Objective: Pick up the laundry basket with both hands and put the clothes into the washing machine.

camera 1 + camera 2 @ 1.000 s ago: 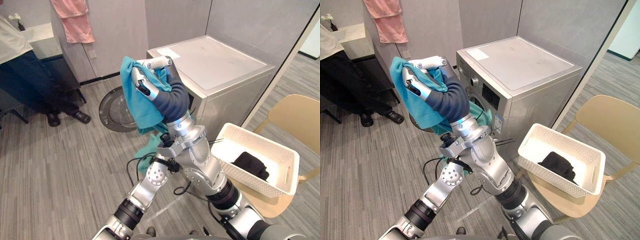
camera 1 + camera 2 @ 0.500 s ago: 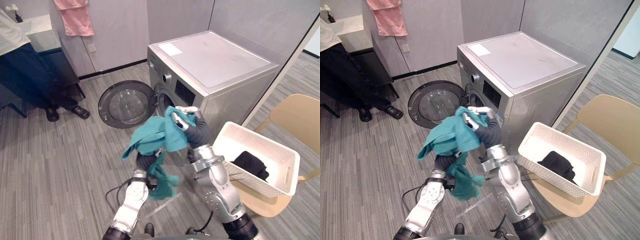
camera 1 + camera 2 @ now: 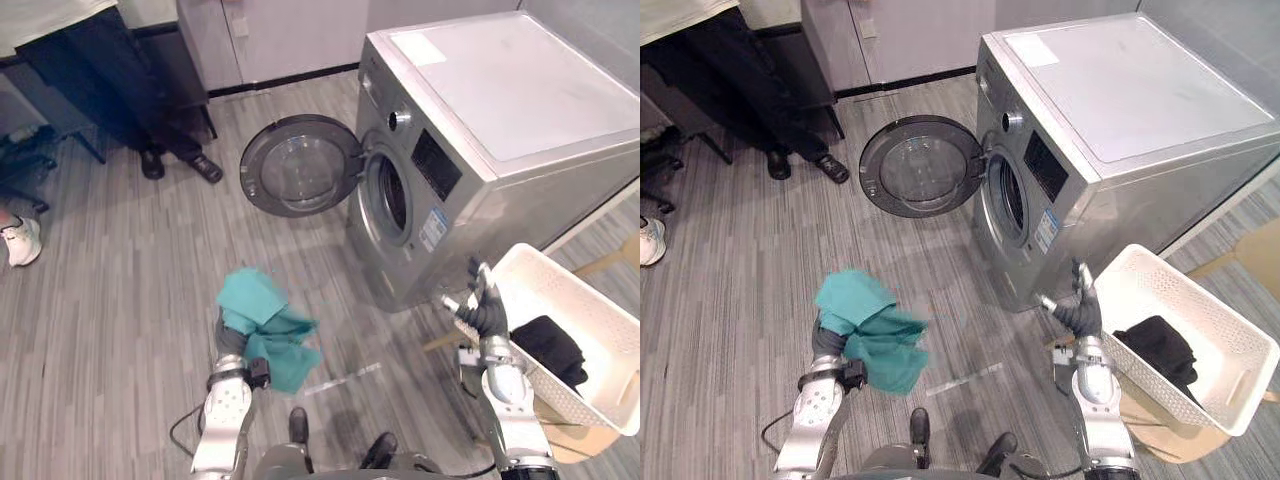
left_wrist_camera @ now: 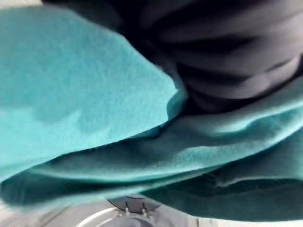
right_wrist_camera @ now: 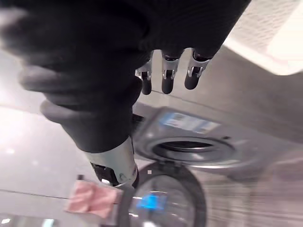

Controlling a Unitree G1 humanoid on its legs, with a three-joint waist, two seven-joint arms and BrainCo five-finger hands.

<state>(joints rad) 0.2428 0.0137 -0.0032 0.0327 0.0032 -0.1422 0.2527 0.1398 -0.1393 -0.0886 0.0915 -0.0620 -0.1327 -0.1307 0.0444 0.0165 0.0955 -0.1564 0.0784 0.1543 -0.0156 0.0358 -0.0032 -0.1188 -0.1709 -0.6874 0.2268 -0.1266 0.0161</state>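
Note:
A teal cloth [image 3: 265,320] hangs bunched over my left hand [image 3: 232,340], low above the floor in front of the washing machine [image 3: 500,110]. In the left wrist view the teal cloth [image 4: 94,94] wraps the hand's dark cover and hides the fingers. The round door [image 3: 300,165] stands open beside the dark drum opening [image 3: 392,195]. My right hand [image 3: 480,305] is open and empty, fingers [image 5: 165,75] straight, just left of the white laundry basket [image 3: 585,290]. A black garment [image 3: 552,345] lies in the basket.
The basket rests on a wooden chair [image 3: 1180,440] at the right. A person's dark trouser legs [image 3: 150,90] and shoes stand at the back left. A white shoe [image 3: 20,240] shows at the left edge. Open floor lies between me and the machine.
The camera has tilted down. My right hand let go of the teal cloth, dropped beside the basket and opened. My left hand curled into the cloth and sank with it toward the floor.

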